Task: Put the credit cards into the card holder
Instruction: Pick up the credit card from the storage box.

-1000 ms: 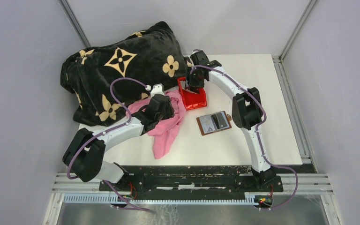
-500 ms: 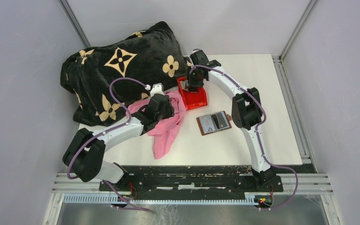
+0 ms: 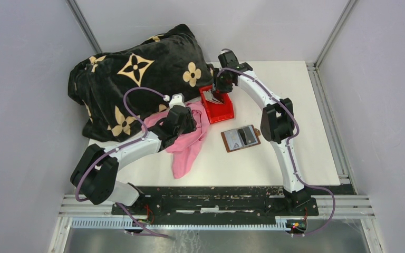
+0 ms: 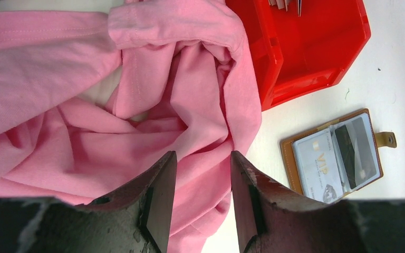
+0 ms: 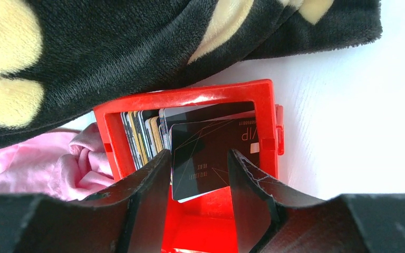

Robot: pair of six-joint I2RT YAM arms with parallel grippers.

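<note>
The left gripper (image 4: pixel 203 158) is held partly open and empty above the pink cloth (image 4: pixel 84 79). Beside it, the card holder (image 4: pixel 332 158) is laid open on the table (image 4: pixel 395 79), two cards in its pockets. Farther off, the right gripper (image 5: pixel 198 154) is poised, jaws apart, over the credit cards (image 5: pixel 211 158) stood in the red bin (image 5: pixel 190 97), by the black blanket (image 5: pixel 111 47).

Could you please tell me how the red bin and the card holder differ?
The red bin is walled plastic; the card holder lies flat and open. In the bin the cards stand on edge; in the holder they lie flat. The bin touches the pink cloth; the holder lies apart. Both hold cards.
</note>
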